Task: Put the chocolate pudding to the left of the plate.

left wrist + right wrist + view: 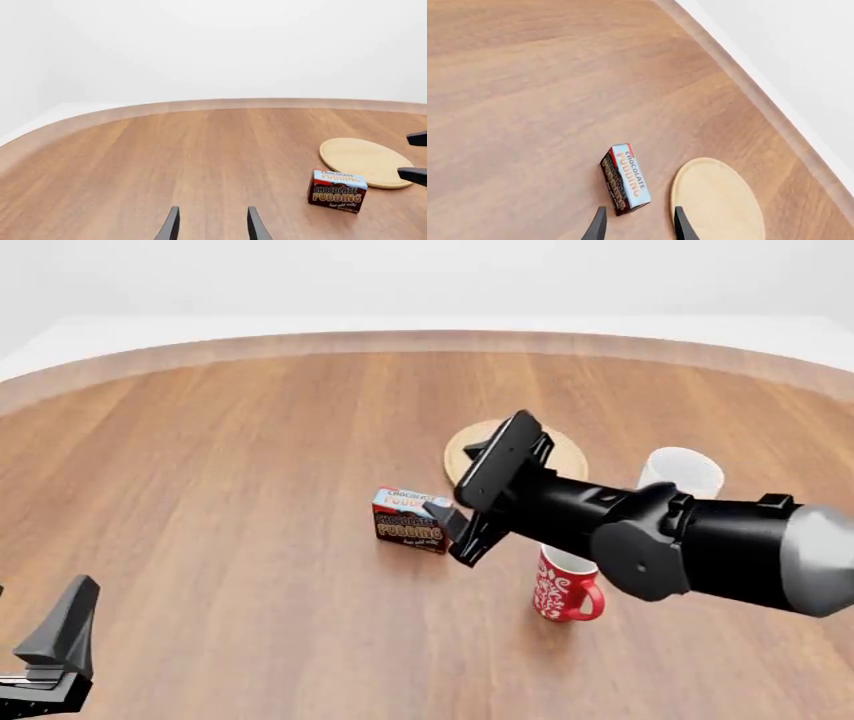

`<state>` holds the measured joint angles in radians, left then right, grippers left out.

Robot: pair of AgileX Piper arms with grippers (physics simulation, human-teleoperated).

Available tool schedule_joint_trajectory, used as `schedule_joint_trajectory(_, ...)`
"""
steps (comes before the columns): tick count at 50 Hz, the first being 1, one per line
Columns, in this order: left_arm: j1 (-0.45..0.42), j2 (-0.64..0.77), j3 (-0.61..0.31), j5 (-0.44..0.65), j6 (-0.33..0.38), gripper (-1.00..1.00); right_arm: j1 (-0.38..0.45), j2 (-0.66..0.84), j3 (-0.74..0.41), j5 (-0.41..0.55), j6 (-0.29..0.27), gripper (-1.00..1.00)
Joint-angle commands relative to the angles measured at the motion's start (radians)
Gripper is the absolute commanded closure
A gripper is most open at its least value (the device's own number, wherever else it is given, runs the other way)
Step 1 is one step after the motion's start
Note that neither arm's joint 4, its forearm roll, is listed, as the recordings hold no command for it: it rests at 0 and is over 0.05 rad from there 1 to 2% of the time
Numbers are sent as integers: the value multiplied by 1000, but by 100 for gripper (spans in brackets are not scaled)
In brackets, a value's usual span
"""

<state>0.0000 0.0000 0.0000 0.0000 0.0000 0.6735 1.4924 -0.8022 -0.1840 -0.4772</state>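
The right gripper (461,490) hangs with fingers parted and empty just above the chocolate pudding (410,519), which stands on the wooden table (214,490) left of the plate (567,452), while the left gripper (212,227) idles open.

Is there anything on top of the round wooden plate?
Nothing shows on the plate; its wooden surface is bare in both wrist views. In the front view the right gripper covers part of it. The chocolate pudding stands beside it on the table.
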Motion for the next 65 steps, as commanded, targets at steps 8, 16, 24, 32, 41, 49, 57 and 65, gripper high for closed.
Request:
schedule_joint_trajectory(8,0,0,0,0,0,-100,-7,85,-20,-36,6,-100)
schedule_joint_trajectory(16,0,0,0,0,0,-100,-15,119,-27,-52,6,-100)
schedule_joint_trajectory(24,0,0,0,0,0,-100,-26,156,-34,-72,1,-100)
schedule_joint_trajectory(32,0,0,0,0,0,-100,-31,186,-59,-66,-4,-100)
schedule_joint_trajectory(41,0,0,0,0,0,-100,-33,228,-81,-80,2,-100)
schedule_joint_trajectory(49,0,0,0,0,0,-100,-27,262,-95,-91,13,-100)
schedule_joint_trajectory(57,0,0,0,0,0,-100,-21,294,-103,-107,29,-100)
schedule_joint_trajectory(65,0,0,0,0,0,-100,-22,325,-112,-120,31,-100)
